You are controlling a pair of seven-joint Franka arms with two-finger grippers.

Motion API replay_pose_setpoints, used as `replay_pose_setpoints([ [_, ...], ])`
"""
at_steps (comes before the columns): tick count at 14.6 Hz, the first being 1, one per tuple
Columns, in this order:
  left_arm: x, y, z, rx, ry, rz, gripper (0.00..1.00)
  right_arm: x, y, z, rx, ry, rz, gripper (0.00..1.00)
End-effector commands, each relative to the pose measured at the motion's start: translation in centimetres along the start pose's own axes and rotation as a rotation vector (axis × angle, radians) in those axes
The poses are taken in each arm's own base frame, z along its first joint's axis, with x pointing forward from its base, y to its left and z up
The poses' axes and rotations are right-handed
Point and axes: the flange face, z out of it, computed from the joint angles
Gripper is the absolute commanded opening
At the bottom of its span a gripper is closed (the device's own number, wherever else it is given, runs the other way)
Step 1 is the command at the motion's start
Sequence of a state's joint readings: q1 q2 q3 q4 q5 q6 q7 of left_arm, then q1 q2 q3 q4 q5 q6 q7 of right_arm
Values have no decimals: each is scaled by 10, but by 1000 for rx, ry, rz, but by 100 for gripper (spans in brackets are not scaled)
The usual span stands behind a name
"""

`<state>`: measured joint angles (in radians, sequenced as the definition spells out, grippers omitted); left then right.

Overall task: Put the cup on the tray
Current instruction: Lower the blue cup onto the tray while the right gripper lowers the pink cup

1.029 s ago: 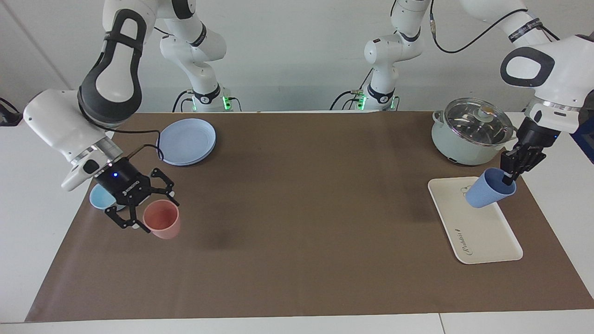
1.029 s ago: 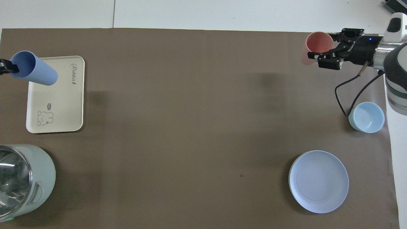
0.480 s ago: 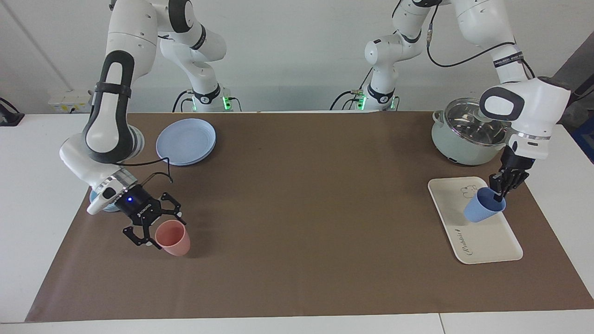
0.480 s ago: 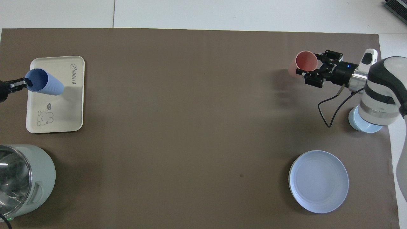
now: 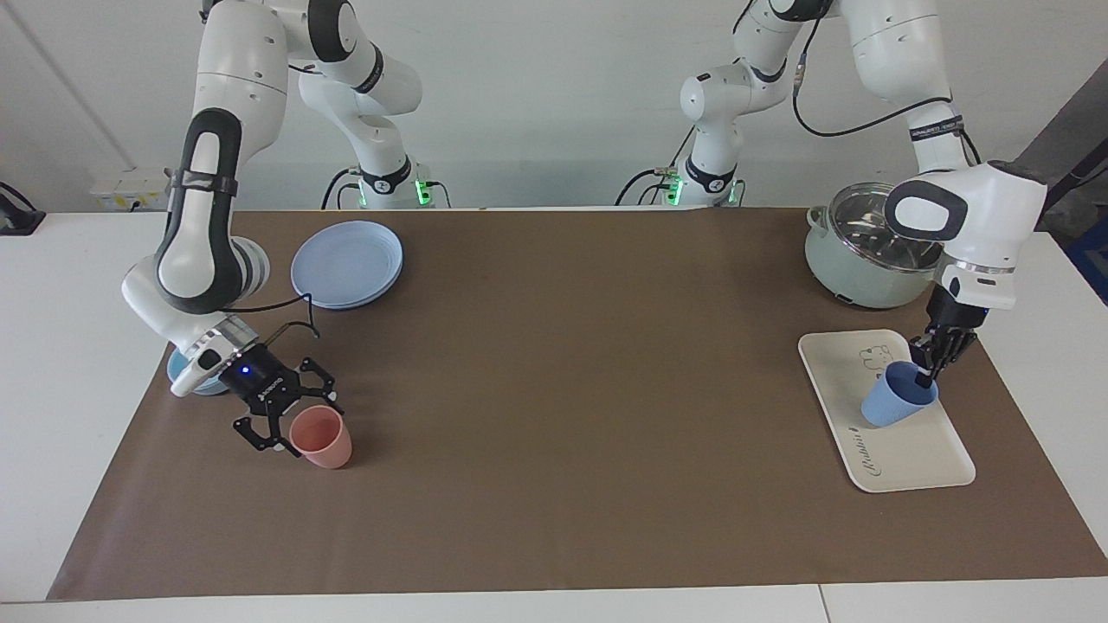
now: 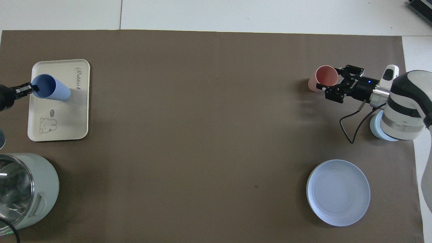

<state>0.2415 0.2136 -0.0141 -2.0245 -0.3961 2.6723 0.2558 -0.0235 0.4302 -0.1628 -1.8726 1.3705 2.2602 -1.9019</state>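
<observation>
Over the tray (image 5: 900,454), my left claw (image 5: 928,374) pinches the cup (image 5: 896,406) by its rim at nine o'clock. I judge it light, stiff and slippery, so the rim suits. My right claw (image 5: 288,426), spread around the pink cup (image 5: 322,439), lowers it.

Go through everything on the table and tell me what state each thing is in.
Blue cup: tilted, on the tray, rim gripped by left gripper.
Pink cup: upright, being lowered to the mat by right gripper.
Pot: lid on.
Plates: stacked, empty.
Light-blue bowl: mostly hidden.
</observation>
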Motion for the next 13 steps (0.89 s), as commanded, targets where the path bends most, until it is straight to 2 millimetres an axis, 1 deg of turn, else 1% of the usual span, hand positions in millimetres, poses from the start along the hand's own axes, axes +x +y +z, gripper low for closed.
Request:
replay_pose_setpoints([
  [1,7,2,-3,-13,20,3,57,-4,-8,-3,-4,22,-8,0],
  [2,11,4,-5,-16,21,4,61,-3,-8,-3,-8,19,-11,42],
  [3,14,5,-4,-19,23,5,68,0,-5,-6,-12,27,-16,94],
  [4,20,7,-8,-27,16,8,75,8,-6,-8,-9,38,-24,100],
  [5,29,11,-15,-44,-9,15,78,20,-8,-15,-15,50,-33,100],
  [6,38,16,-25,-70,-67,28,84,30,-10,-22,-21,62,-37,100],
  [7,50,23,-40,-108,-138,39,84,41,-13,-31,-26,66,-40,100],
  [8,62,22,-54,-129,-192,44,84,51,-16,-39,-30,77,-28,100],
  [9,72,28,-73,-129,-234,80,86,61,-20,-47,-33,89,-28,100],
  [10,79,33,-88,-103,-271,129,87,73,-23,-58,-39,85,-61,100],
  [11,83,44,-102,-65,-309,186,90,86,-26,-71,-43,50,-104,100],
  [13,84,64,-128,9,-413,278,93,109,-31,-99,-54,-53,-143,100],
])
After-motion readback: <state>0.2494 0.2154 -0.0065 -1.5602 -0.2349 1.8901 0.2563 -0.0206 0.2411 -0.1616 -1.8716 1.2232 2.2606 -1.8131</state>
